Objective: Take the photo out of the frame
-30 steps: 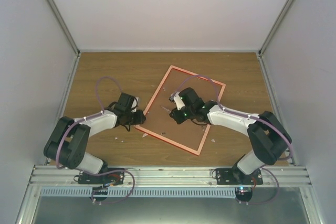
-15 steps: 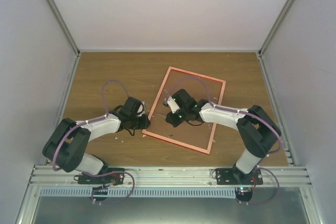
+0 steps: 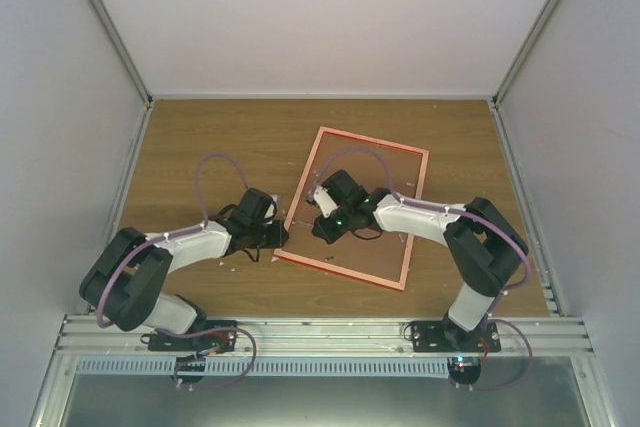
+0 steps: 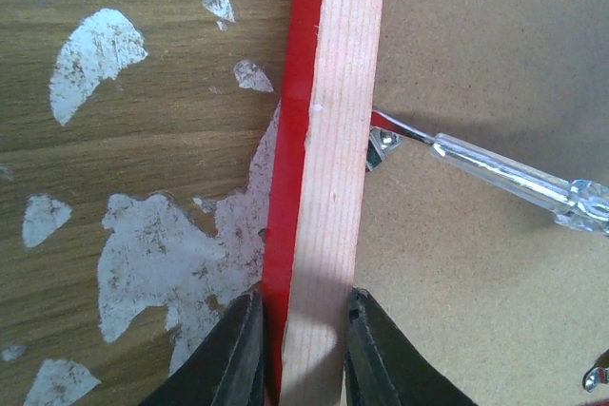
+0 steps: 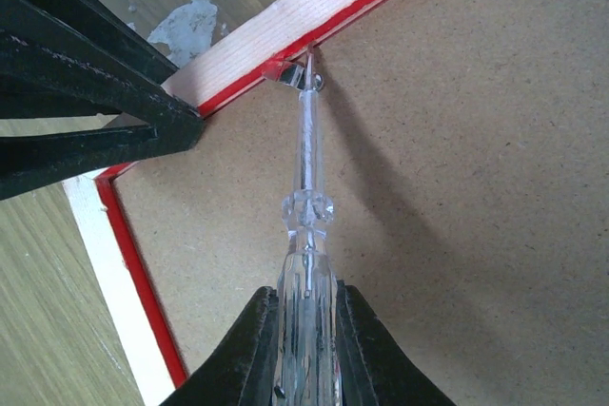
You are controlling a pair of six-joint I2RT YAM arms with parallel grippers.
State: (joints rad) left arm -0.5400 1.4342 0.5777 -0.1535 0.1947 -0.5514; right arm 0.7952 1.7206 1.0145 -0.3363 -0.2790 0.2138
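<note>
The frame (image 3: 375, 141) lies face down on the wooden table, its pale wood back and red edge up. The brown backing board (image 3: 385, 247) fills it and hides the photo. My left gripper (image 3: 278, 237) is shut on the frame's left rim (image 4: 333, 140), one finger on each side (image 4: 303, 306). My right gripper (image 3: 322, 219) is shut on a clear-handled screwdriver (image 5: 306, 235), gripped at the handle (image 5: 304, 297). The screwdriver's tip touches a small metal tab (image 5: 290, 73) at the rim's inner edge, also seen in the left wrist view (image 4: 383, 145).
White worn patches (image 4: 162, 254) mark the tabletop left of the frame. Grey enclosure walls (image 3: 60, 147) stand on the left, right and far sides. An aluminium rail (image 3: 320, 332) with both arm bases runs along the near edge.
The frame's near end has swung to the right, so it lies more upright in the view. My left gripper moved right with the rim. My right gripper shifted left with the screwdriver.
</note>
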